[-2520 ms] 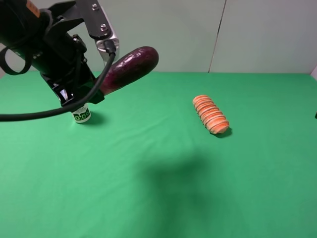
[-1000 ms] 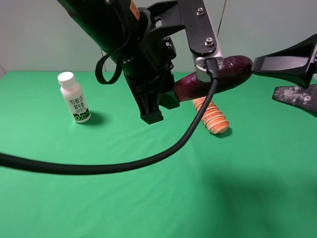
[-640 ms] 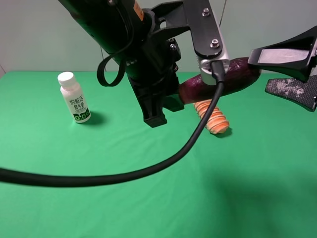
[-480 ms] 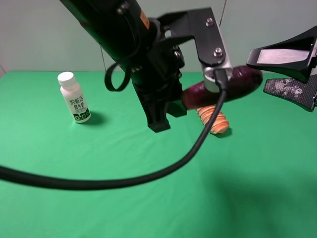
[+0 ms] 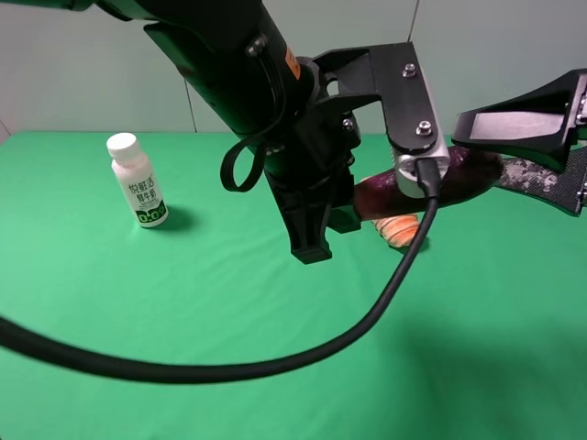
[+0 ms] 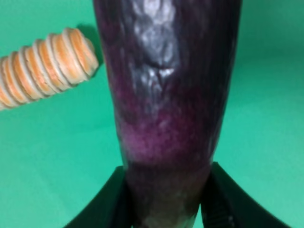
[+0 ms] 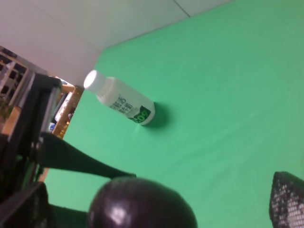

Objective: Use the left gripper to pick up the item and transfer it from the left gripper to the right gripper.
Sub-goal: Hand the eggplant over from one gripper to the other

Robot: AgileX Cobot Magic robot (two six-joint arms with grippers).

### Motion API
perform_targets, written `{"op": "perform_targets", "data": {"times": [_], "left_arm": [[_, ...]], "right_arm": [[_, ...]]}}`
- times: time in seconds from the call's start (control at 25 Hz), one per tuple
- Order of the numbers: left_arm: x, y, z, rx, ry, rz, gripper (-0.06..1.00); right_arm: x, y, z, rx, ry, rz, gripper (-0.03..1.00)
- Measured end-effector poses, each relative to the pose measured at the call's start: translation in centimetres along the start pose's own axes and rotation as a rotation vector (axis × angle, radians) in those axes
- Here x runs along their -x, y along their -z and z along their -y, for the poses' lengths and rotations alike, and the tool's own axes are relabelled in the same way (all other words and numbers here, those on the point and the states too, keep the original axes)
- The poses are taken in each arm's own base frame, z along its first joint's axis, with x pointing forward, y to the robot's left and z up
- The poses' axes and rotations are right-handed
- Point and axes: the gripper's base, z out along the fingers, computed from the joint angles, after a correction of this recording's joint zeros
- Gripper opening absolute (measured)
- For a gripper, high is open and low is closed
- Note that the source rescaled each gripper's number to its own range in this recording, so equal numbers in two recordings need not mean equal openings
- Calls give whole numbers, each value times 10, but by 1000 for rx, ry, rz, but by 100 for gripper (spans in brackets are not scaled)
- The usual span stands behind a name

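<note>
Rightward by a little more, the left gripper (image 6: 164, 204) has carried the eggplant (image 5: 463, 179), so its dark thick end now lies between the wide-spread fingers (image 5: 514, 119) of the right gripper (image 5: 500, 151), above the bench (image 5: 183, 348) and the orange loaf (image 5: 401, 229). Left fingers (image 6: 102, 206) clamp the paler end, leaving the thick end free for the right fingers to take.

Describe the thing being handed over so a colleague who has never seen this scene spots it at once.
Above the green table, right of middle, the left gripper holds it in the air: the eggplant, long and dark purple. The orange ridged loaf below it and the white bottle at far left rest on the table.
</note>
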Motion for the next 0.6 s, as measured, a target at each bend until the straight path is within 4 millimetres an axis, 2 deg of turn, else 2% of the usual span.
{"op": "perform_targets", "data": {"times": [0.6], "left_arm": [[5,0,1,6,10,37,0]], "right_arm": [[-3,0,-4,43,2,-38,100]]}}
